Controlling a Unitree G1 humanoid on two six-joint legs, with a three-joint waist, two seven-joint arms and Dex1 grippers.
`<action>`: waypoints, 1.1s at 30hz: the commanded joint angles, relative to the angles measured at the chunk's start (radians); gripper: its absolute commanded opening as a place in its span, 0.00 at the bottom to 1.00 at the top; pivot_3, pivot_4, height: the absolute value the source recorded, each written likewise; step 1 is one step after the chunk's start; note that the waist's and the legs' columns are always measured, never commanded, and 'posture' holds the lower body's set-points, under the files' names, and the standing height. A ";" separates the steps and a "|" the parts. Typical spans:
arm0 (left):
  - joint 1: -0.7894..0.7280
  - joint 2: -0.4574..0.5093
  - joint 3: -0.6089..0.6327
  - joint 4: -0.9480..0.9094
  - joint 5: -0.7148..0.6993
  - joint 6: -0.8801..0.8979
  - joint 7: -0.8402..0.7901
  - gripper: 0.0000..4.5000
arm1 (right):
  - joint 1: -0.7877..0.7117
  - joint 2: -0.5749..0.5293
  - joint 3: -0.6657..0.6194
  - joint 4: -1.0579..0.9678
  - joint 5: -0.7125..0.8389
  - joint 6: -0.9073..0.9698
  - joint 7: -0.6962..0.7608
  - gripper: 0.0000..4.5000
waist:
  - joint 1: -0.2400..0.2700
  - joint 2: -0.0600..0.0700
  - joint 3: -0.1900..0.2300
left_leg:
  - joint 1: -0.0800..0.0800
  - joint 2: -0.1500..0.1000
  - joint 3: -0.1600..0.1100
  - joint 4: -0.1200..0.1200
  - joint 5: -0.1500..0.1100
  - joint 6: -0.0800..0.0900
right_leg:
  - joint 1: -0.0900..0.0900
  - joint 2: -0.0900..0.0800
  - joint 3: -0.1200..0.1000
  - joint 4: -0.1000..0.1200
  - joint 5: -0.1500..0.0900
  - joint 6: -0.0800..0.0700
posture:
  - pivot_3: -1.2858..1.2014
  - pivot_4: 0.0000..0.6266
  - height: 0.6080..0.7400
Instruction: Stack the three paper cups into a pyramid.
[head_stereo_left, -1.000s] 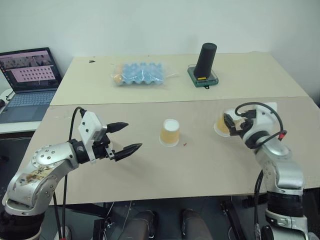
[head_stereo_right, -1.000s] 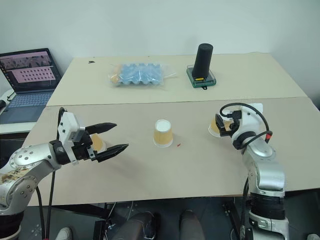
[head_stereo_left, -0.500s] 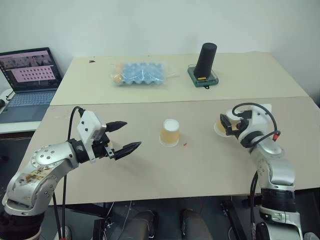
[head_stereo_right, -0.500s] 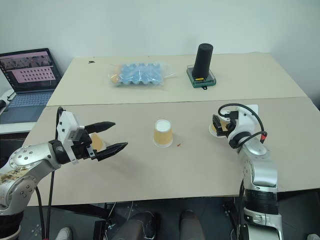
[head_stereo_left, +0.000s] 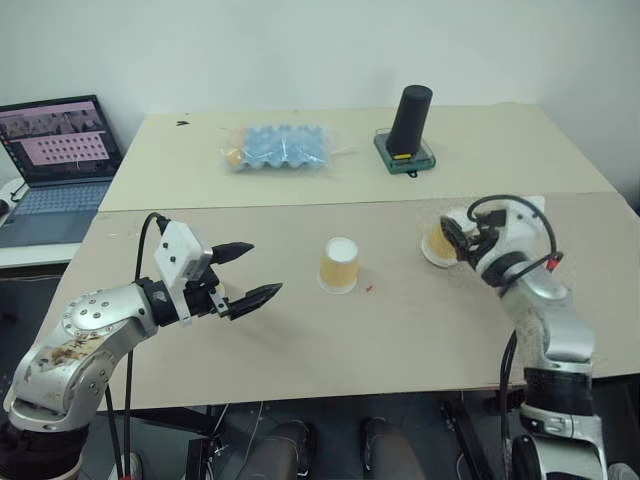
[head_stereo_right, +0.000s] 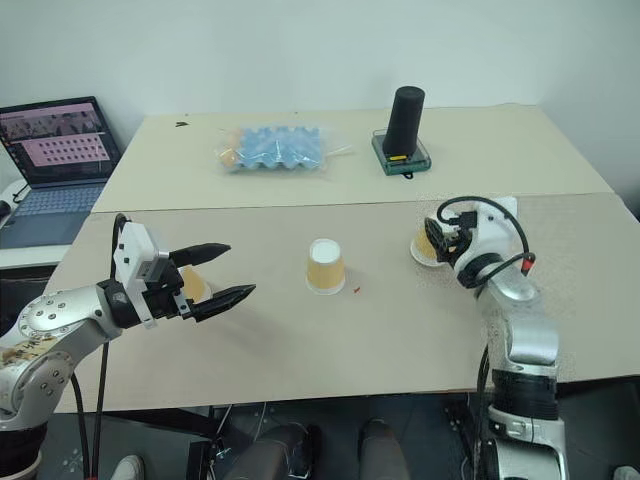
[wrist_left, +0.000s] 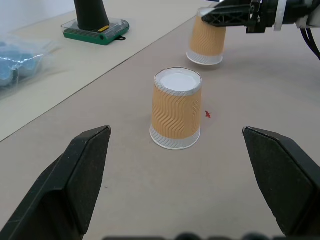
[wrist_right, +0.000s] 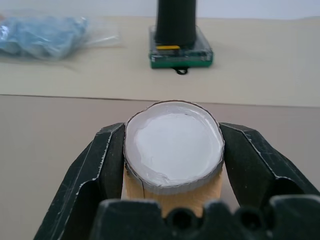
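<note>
Tables (head_stereo_left: 300, 330) end to end, laptop (head_stereo_left: 60, 160) alongside, white wall (head_stereo_left: 300, 50) behind.

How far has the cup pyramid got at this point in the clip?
Nothing is stacked yet. Done: the right pincer has shut on one paper cup near its base, and that cup looks to be still on the table. In hand: moving it. Left: a second cup stands upside down mid-table, a third sits behind the open left pincer; the base pair and the top cup remain to place.
</note>
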 joint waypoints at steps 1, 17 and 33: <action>-0.006 0.004 0.020 -0.024 -0.007 0.002 0.005 1.00 | -0.053 -0.105 -0.001 -0.095 0.162 0.040 0.253 0.59 | 0.000 0.000 0.000 | 0.000 0.001 0.000 0.000 0.000 0.000 | 0.000 0.001 0.000 0.000 0.000 0.000 | 0.52 0.24 1.00; 0.002 0.006 0.040 -0.053 -0.026 0.023 0.020 1.00 | -0.070 -0.205 0.155 0.102 0.116 -0.063 0.574 0.59 | 0.003 -0.003 -0.001 | 0.000 0.003 0.003 0.001 -0.003 0.001 | 0.001 0.001 0.001 0.000 0.001 -0.001 | 0.52 0.24 1.00; -0.007 0.012 0.060 -0.054 -0.044 0.040 0.038 1.00 | -0.088 -0.096 0.257 0.063 0.068 -0.075 0.554 0.59 | 0.005 -0.003 -0.001 | 0.001 0.003 0.003 0.002 -0.003 0.001 | 0.000 0.001 0.002 0.000 0.001 -0.001 | 0.52 0.24 1.00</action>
